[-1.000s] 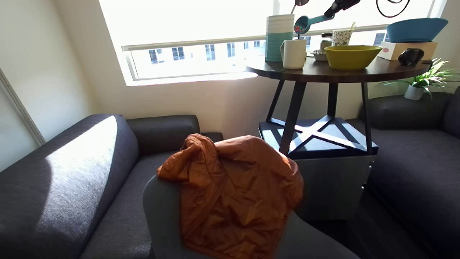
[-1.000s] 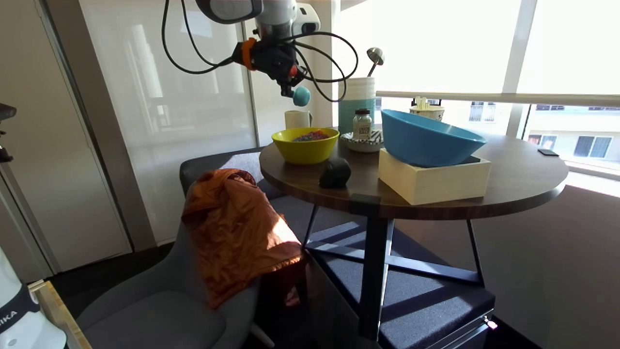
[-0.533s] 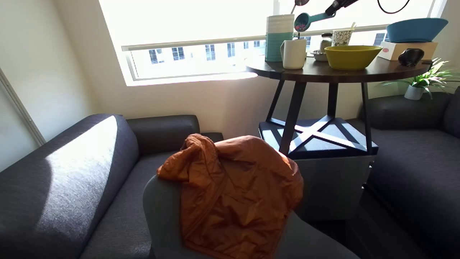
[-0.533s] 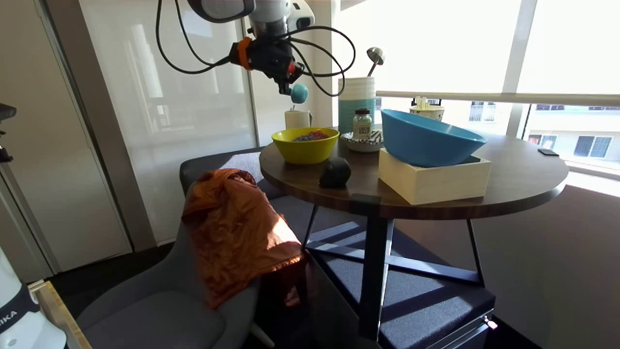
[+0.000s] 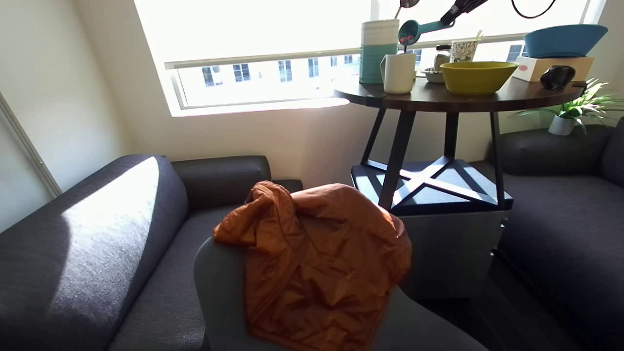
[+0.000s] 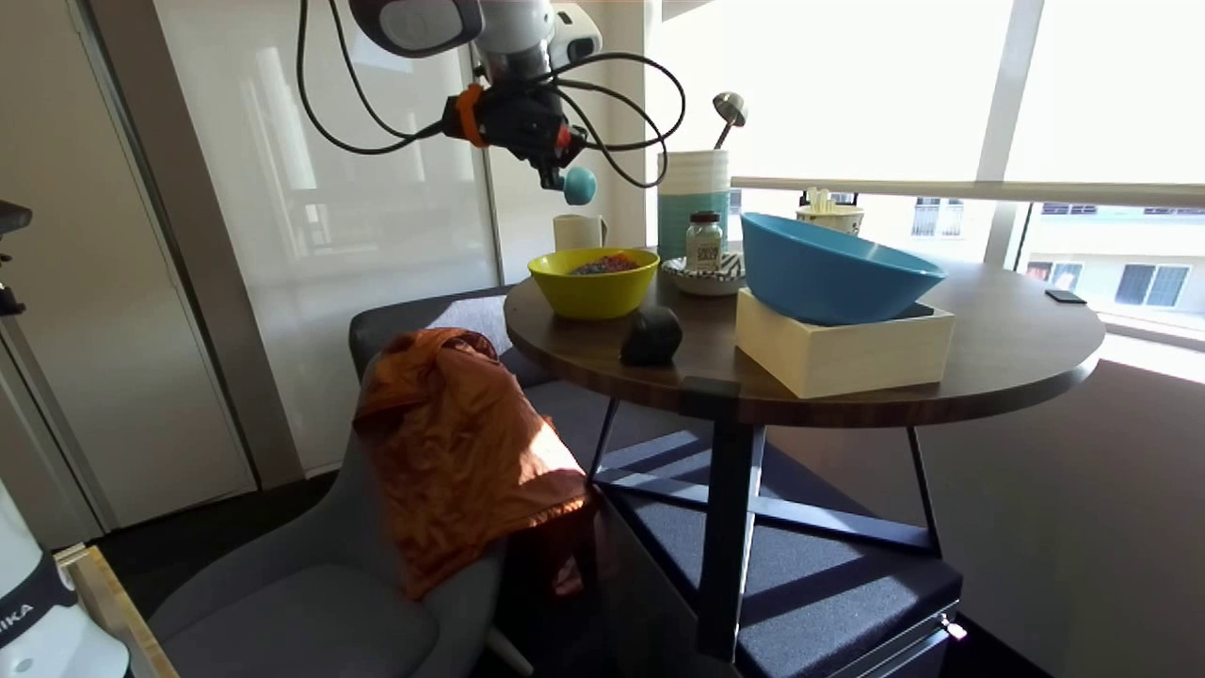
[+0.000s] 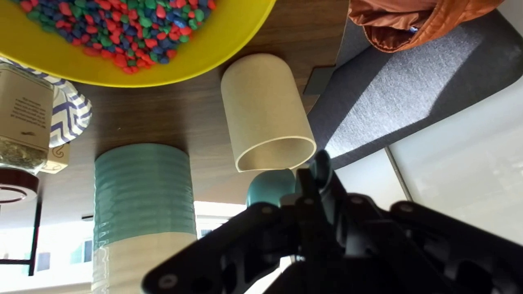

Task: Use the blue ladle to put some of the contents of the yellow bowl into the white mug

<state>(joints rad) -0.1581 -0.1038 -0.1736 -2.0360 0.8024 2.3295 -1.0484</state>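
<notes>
Gripper [image 5: 446, 20]: clasping the blue ladle [image 5: 417, 31] by its handle
White mug [image 5: 399, 74]: upright beneath the tipped scoop [image 6: 579, 185] (which holds reddish bits [image 5: 407, 38])
Yellow bowl [image 6: 593, 294]: red, green and blue pebbles [image 7: 130, 32]

It is a lounge corner; whether home or office cannot be told. Dark grey sofas [image 5: 112, 239] stand either side of a round wooden table [image 6: 1017, 330], a rust-orange jacket [image 5: 331, 263] drapes a grey shell chair [image 6: 292, 617], a potted plant [image 5: 563, 124] stands nearby, and a roller blind [image 6: 838, 104] part-covers the window [image 5: 268, 73].
</notes>
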